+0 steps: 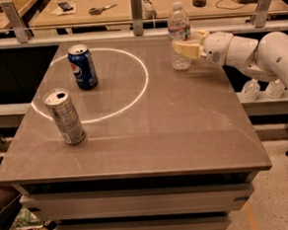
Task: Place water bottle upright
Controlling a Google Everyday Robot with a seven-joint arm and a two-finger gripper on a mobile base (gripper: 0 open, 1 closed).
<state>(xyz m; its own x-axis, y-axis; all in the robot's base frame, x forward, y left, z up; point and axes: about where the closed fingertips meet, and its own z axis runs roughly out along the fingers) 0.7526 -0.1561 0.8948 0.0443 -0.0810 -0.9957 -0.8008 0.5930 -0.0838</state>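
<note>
One gripper (pixel 182 42) is open around the upright water bottle (pixel 178 24).
</note>
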